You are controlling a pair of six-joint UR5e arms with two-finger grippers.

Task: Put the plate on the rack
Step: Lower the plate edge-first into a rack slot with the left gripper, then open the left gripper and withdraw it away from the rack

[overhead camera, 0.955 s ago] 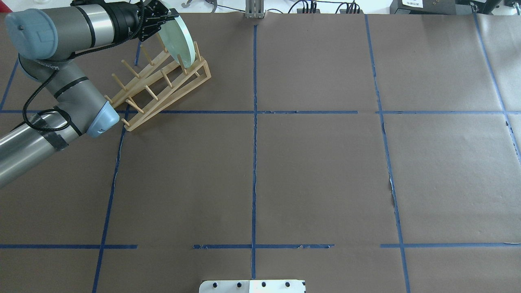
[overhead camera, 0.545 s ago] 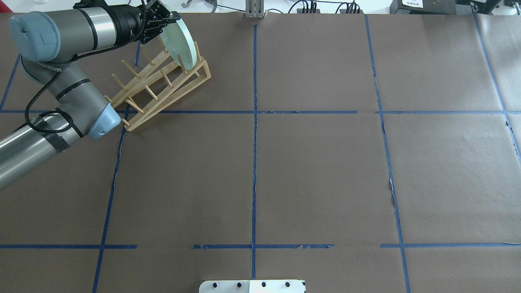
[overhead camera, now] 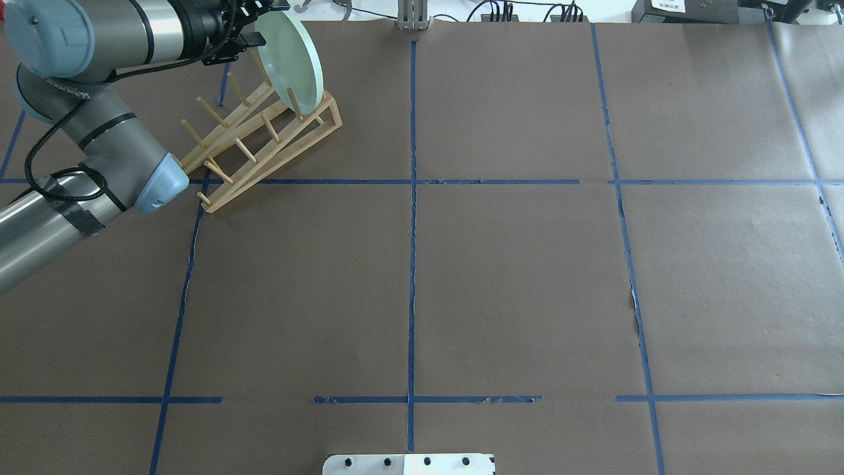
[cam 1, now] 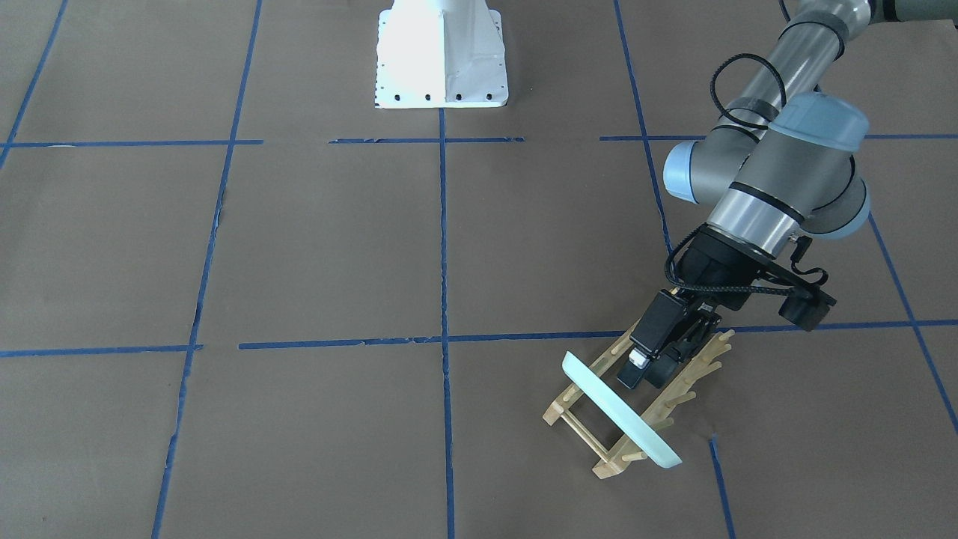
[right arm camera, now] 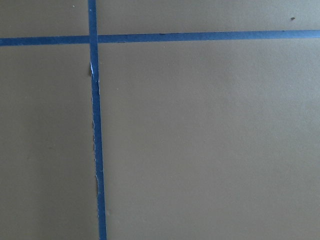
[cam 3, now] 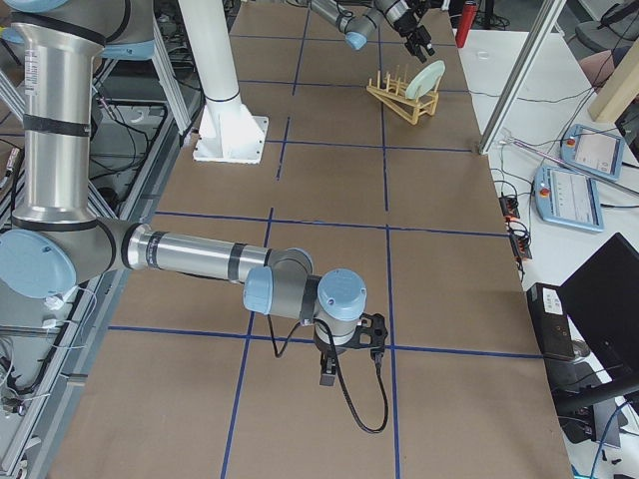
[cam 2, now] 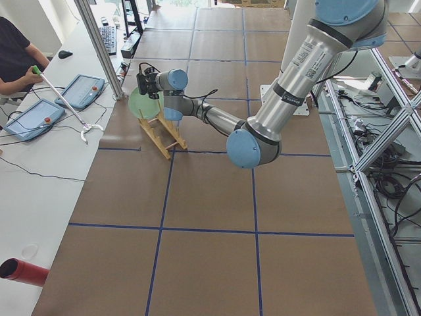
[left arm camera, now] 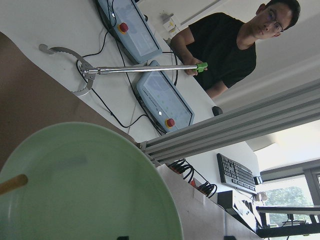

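Left fingers [cam 1: 630,374] sit beside the plate [cam 1: 620,410] on the rack [cam 1: 610,466], seemingly apart.

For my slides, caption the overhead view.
Mint plate on edge at the wooden rack's far end, left claw at its rim.
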